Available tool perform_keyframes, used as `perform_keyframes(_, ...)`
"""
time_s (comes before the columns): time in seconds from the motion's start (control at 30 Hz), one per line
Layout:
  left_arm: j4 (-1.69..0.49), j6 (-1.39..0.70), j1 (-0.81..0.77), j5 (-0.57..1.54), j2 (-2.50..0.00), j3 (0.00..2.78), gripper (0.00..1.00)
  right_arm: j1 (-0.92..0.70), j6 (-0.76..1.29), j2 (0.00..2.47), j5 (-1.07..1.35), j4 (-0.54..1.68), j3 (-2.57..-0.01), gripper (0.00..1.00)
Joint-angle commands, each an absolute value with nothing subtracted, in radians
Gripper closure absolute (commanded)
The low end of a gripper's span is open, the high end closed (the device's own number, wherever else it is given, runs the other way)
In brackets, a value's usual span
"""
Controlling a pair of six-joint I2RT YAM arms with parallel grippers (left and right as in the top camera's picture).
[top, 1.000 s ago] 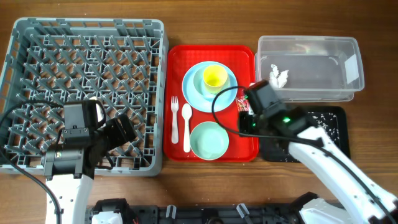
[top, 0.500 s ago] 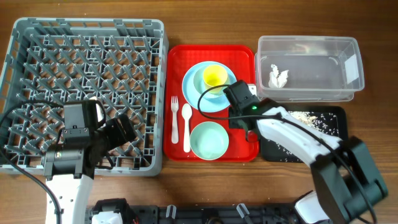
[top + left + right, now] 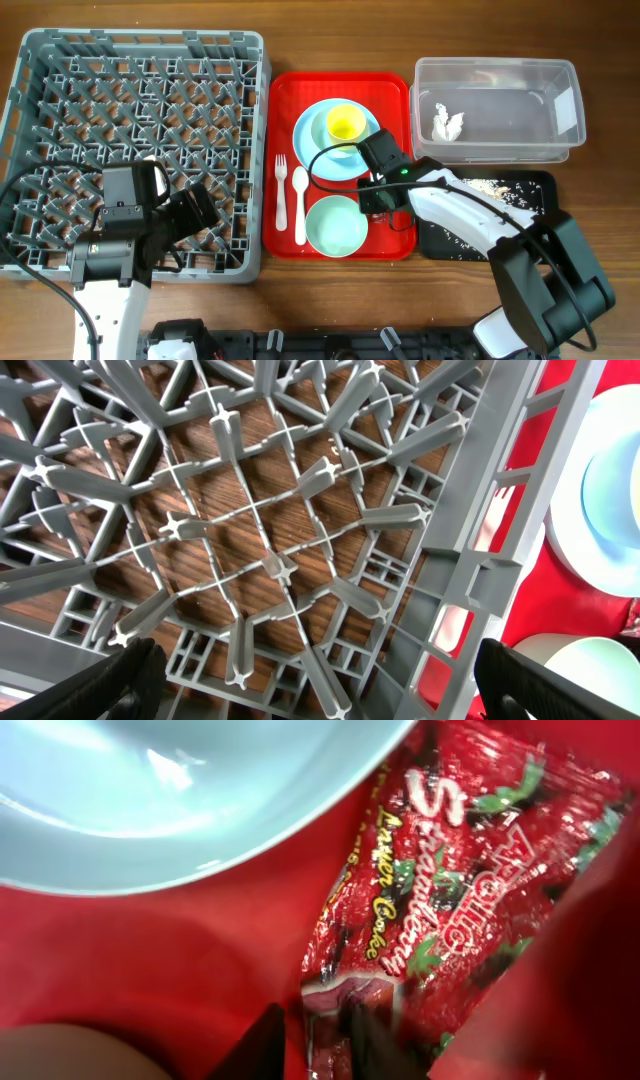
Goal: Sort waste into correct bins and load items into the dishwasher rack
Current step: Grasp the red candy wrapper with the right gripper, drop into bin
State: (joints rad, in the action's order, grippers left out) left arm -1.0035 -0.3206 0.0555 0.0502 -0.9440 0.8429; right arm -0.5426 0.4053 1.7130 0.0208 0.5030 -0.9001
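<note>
My right gripper is low on the red tray, between the light blue plate holding the yellow cup and the mint-green bowl. In the right wrist view its fingers are close together, closing on the end of a red printed wrapper beside a pale dish rim. The white fork and spoon lie on the tray. My left gripper is open and empty over the grey dishwasher rack.
The clear tub at back right holds a crumpled white piece. The black tray in front of it carries rice scraps. The red tray sits between the rack and the bins. The rack's wall is in the left wrist view.
My right gripper has moved left and down, from the tray's right edge down to the wrapper beside the bowl. The left arm has not moved.
</note>
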Motion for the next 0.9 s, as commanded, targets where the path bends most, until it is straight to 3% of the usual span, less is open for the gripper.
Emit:
perform_keyframes(0.0, -1.005, -0.323, 0.065, 0.056, -0.937, 0.855, 0.0, -0.548, 0.393, 1.736, 0.068, 0.51, -0.888, 0.96)
perform_keyframes(0.2, -1.004, -0.323, 0.065, 0.056, -0.937, 0.855, 0.0, -0.54, 0.384, 1.685, 0.061, 0.554, -0.968, 0.95)
perform_keyframes(0.27, -1.005, -0.323, 0.065, 0.056, -0.937, 0.855, 0.0, -0.539, 0.384, 1.635, 0.061, 0.583, -1.008, 0.76)
perform_keyframes(0.4, -1.007, -0.323, 0.065, 0.056, -0.937, 0.855, 0.0, -0.539, 0.372, 1.54, 0.061, 0.654, -1.023, 0.6)
perform_keyframes(0.57, -1.008, -0.323, 0.065, 0.056, -0.937, 0.855, 0.0, -0.539, 0.503, 1.557, 0.057, 0.702, -0.957, 0.62)
perform_keyframes(0.87, -1.008, -0.323, 0.065, 0.063, -0.937, 0.855, 0.0, -0.54, 0.612, 1.569, 0.009, 0.41, -0.727, 0.66)
